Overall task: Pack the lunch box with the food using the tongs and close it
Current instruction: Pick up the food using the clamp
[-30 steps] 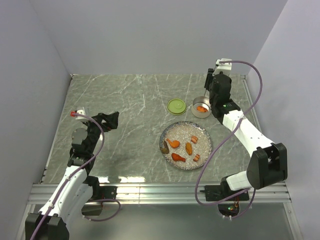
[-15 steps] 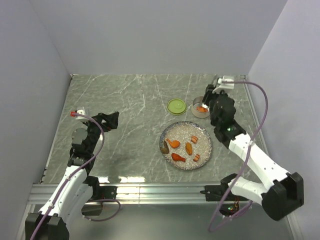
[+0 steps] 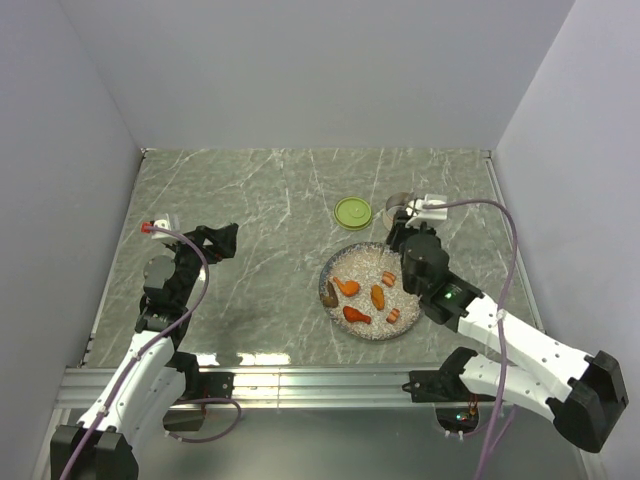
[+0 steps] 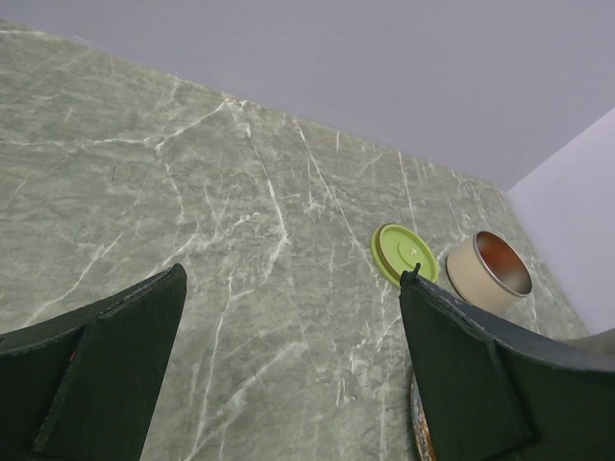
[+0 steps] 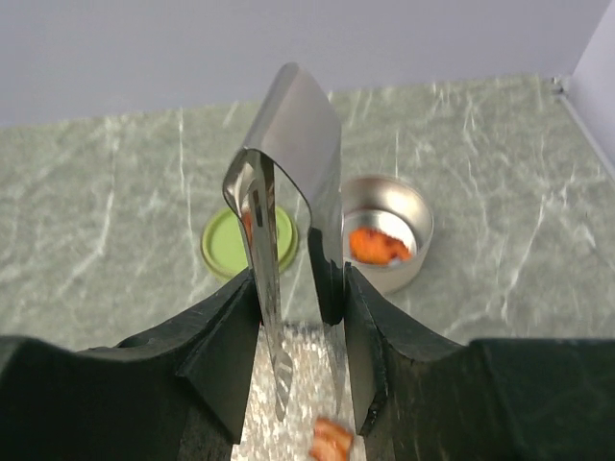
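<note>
My right gripper [image 5: 301, 288] is shut on the metal tongs [image 5: 300, 134], which stand upright between its fingers with both tips pointing down over the far part of the speckled plate [image 5: 303, 379]. One orange piece [image 5: 332, 442] lies just below the tips, which hold nothing. The steel lunch box [image 5: 389, 230] stands behind, open, with orange food [image 5: 378, 245] inside. Its green lid [image 5: 223, 245] lies flat to its left. Several food pieces [image 3: 357, 315] lie on the plate [image 3: 340, 265]. My left gripper [image 3: 222, 238] hangs open over the left of the table.
In the left wrist view, the lid [image 4: 404, 254] and the tin [image 4: 490, 272] sit beyond the right finger [image 4: 471, 365], with the plate's rim [image 4: 415, 423] just beside it. Grey walls enclose the marble table on three sides. A metal rail runs along the near edge.
My right arm has pulled back from over the lunch box toward the plate, carrying the tongs. The left arm has not moved.
</note>
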Robot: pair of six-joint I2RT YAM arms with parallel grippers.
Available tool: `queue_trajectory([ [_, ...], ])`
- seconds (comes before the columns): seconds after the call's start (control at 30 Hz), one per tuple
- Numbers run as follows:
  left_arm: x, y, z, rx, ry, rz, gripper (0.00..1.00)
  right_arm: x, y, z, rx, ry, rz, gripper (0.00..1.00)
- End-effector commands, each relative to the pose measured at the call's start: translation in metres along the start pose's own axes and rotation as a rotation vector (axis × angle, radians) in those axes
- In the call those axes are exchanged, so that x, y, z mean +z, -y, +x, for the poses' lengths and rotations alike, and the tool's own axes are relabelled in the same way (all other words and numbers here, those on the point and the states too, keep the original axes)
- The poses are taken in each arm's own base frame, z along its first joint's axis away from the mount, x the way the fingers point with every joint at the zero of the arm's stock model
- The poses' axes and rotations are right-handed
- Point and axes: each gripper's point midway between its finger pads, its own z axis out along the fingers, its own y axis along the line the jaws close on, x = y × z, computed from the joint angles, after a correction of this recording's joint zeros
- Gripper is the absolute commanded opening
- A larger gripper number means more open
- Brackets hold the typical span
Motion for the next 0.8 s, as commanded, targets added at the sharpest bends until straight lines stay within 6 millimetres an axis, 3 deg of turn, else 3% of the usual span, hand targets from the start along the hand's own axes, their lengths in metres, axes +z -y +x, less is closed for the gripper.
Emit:
queue_trajectory([
  [0.0, 0.001, 0.008, -0.011, 0.005, 0.037, 0.038, 0.99, -0.005, 0.006, 0.017, 0.017, -0.027, 0.074, 0.45],
  [0.17, 0.001, 0.008, -0.01, 0.004, 0.037, 0.039, 0.99, -0.013, 0.012, 0.032, 0.001, -0.045, 0.117, 0.45],
  [0.4, 0.002, 0.008, -0.01, 0.005, 0.035, 0.038, 1.0, -0.022, 0.02, 0.032, 0.029, -0.031, 0.106, 0.46],
  [0.77, 0.001, 0.008, -0.009, 0.004, 0.035, 0.038, 0.99, -0.015, 0.008, 0.042, 0.03, -0.036, 0.081, 0.48],
])
